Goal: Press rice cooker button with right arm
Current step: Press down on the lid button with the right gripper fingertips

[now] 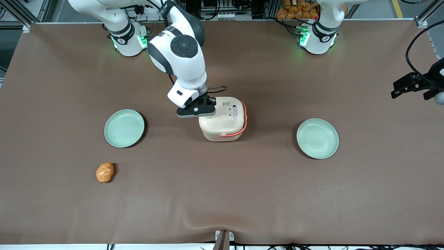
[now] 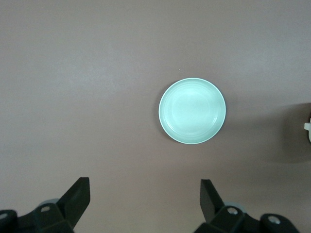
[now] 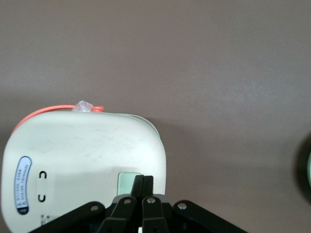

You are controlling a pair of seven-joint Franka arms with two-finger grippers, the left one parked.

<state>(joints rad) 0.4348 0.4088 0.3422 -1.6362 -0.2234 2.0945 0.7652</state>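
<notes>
The brown bench fills nearly the whole front frame and carries few things, spread well apart. The right arm comes down from the upper left of that frame toward its centre, bent so that its wrist points down over the rice cooker, which stands just above mid-frame with its lid shut and its coral handle folded around one side. That reach looks chosen to bring the hand down on one edge of the lid. In the wrist view its two fingers are pressed together into a single narrow tip, and that tip lies on or just over a pale green square button near the lid's rim; I judge the closed fingers serve as one poking point.

Two mint plates sit level with the cooker, one at centre left and one at centre right, both bare. A small orange potato-like piece lies at lower left.

The lid bears a blue oval label and a small printed patch, neither readable
</notes>
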